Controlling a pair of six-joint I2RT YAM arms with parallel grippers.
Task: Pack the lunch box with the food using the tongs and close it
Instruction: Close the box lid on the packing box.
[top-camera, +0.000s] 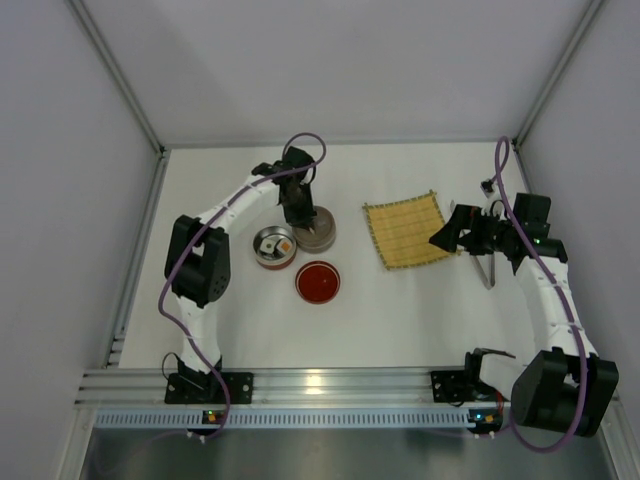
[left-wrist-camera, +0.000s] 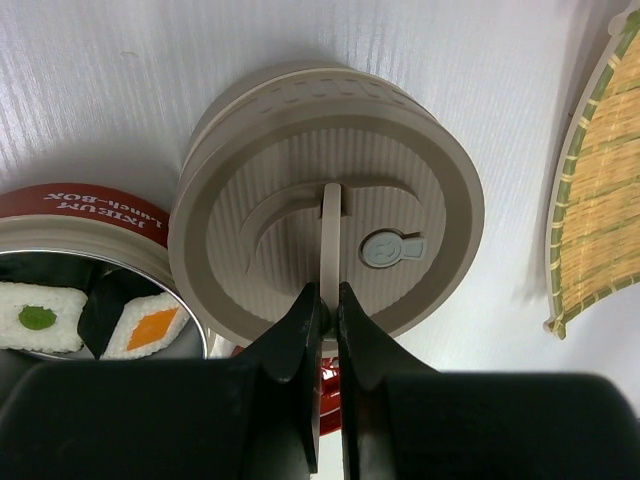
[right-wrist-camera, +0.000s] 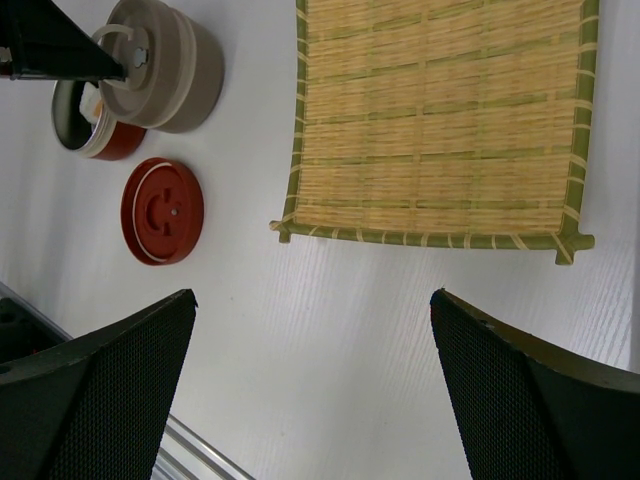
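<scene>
On the right, the tongs (top-camera: 487, 268) lie on the table (top-camera: 400, 310) beneath the right arm, on the near side of the right gripper (right-wrist-camera: 312, 300). Its fingers are spread wide and grasp nothing. Nearest the bases at centre, the red lid (top-camera: 318, 281) lies flat. Just beyond it stands the open lunch box (left-wrist-camera: 60, 228), with two sushi pieces inside, one orange-centred (left-wrist-camera: 150, 325) and one green-centred (left-wrist-camera: 38, 318). Right beside the box, the left gripper (left-wrist-camera: 328, 295) is clenched on the thin handle (left-wrist-camera: 331, 235) of the beige cover (left-wrist-camera: 420, 190). The bamboo mat (right-wrist-camera: 440, 120) lies to the right.
</scene>
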